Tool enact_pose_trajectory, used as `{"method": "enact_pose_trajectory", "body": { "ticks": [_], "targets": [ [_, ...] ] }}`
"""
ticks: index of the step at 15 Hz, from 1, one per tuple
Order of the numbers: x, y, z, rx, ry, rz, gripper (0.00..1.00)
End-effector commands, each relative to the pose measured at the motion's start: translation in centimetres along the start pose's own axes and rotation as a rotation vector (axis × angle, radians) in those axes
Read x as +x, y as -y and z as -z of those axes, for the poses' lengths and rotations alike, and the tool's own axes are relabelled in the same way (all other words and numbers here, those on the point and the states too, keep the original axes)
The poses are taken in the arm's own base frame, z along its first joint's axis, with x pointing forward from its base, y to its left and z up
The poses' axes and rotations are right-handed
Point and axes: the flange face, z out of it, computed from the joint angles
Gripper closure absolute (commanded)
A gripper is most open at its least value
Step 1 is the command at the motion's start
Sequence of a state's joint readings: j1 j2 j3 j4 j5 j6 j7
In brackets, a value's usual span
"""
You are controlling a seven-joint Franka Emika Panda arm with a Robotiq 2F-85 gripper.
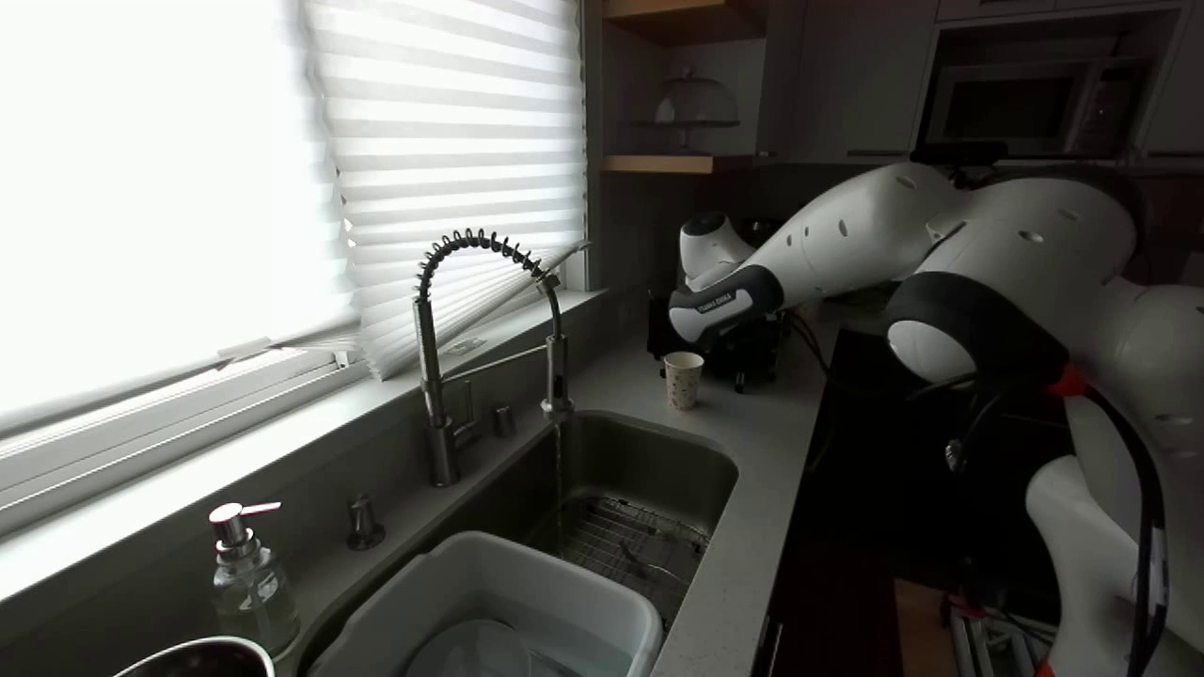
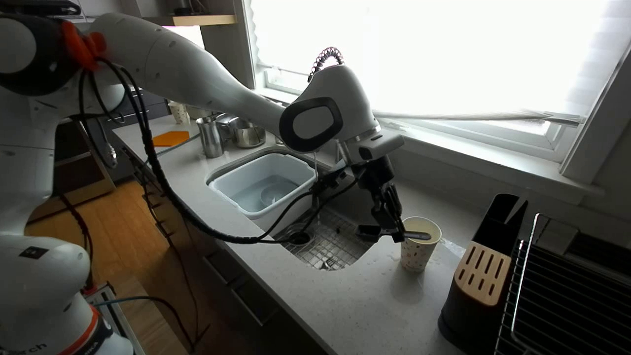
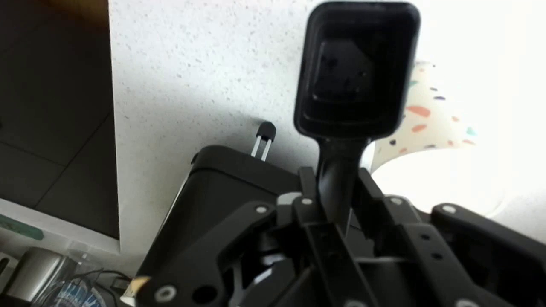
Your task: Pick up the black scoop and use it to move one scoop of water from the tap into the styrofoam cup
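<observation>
We find the scoop (image 3: 356, 72) held in the gripper (image 3: 338, 181), whose fingers (image 3: 306, 181) stand close in on both sides of its handle. In the wrist view its long axis runs nearly from 12 to 6 o'clock, the squarish bowl pointing to 12 with a slight lean towards 1. We look into the hollow but cannot tell whether anything lies in it. In an exterior view the same axis runs from 9 to 3 o'clock, bowl at 9, handle tip at 3, the tip overlapping the mouth of the cup (image 2: 415, 256); whether they touch we cannot tell. The cup stands upright on the counter (image 2: 365, 301), past the end of the sink (image 1: 649, 461); in the wrist view its wall shows partly behind the bowl, at 4 o'clock. From the cup, in an exterior view, we see the tap (image 1: 431, 362) at 9 o'clock, a thin stream (image 1: 559, 480) falling from its head into the sink, and the soap bottle (image 1: 254, 594) farther off at 8. In an exterior view, at 10 o'clock from the scoop, a tub (image 2: 285, 166) sits in the sink with water (image 2: 247, 199) in it; at 4 o'clock, beyond the cup, stand a slotted block (image 2: 482, 276) and a wire rack (image 2: 577, 296). There the arm (image 2: 222, 79) comes in from 10 o'clock and hides most of the tap, and a cable (image 2: 241, 239) sags across our sight of the counter and sink.
</observation>
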State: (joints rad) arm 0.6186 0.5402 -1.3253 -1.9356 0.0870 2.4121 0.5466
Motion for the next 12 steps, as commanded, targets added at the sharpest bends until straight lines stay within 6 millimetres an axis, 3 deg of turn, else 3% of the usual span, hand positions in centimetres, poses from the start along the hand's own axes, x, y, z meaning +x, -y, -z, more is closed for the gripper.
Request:
{"method": "enact_pose_trajectory", "body": {
  "ticks": [1, 6, 12],
  "targets": [
    [-1.8, -1.1, -2.2, 0.031, 0.09, 0.011, 0.94],
    [-3.3, -2.2, -5.2, 0.075, 0.182, -0.021, 0.94],
    [-2.8, -4.4, -8.2, 0.097, 0.215, -0.055, 0.94]
  ]
}}
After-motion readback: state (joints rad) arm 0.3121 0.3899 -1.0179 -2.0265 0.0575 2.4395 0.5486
